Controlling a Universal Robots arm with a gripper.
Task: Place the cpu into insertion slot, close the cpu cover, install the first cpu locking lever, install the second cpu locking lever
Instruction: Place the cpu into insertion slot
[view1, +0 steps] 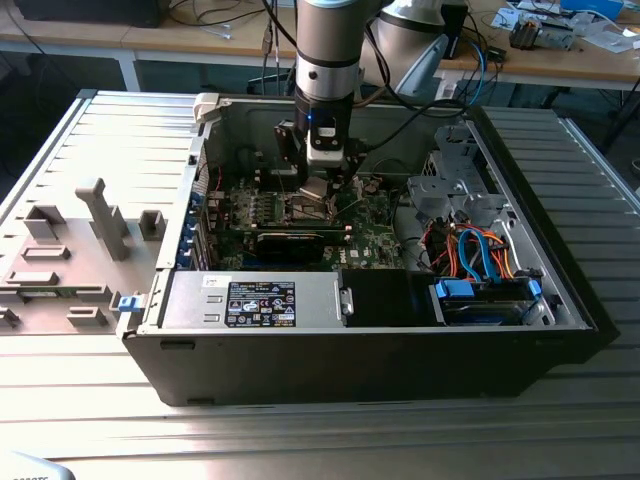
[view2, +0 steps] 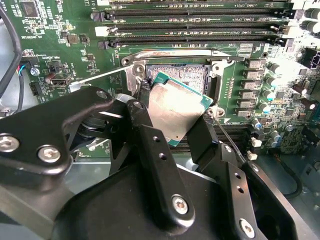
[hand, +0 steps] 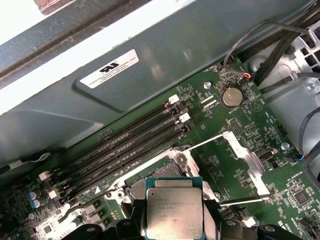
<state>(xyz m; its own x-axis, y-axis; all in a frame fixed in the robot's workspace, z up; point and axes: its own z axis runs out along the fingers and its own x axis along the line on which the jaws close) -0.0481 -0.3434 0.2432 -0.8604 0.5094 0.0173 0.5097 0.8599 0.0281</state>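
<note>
Claw (view2: 174, 119) was closed on the cpu (view2: 176, 100), with a black finger (view2: 150, 145) on each of two opposite edges. The plate was pinched with its metal face turned up toward the wrist.

In the second wrist view the cpu hung tilted. Its far corner was low over the insertion slot (view2: 181, 74) and its near corner rode higher. Could not tell whether the low corner touched the pins. The slot lay directly beneath and just beyond the fingertips, its pin field partly bare.

In the first wrist view the cpu (hand: 174, 212) looked squarer over the socket frame. The cpu cover (hand: 245, 150) stood swung open, off to one side of the claw and out of the drop path. A thin locking lever (view2: 100, 77) ran out beside the fingers.

In the exterior view the arm reached straight down into the open computer case (view1: 350, 360), with the claw (view1: 318, 190) over the green board.

Judgement: the step in hand was seating the cpu. To go well it called for:
- levelling the plate first
- squaring its edges with the silvery rim
- lowering with no sideways slide and no pressing, since pins likely bend easily
- leaving the fingers room to part inside the frame
</note>
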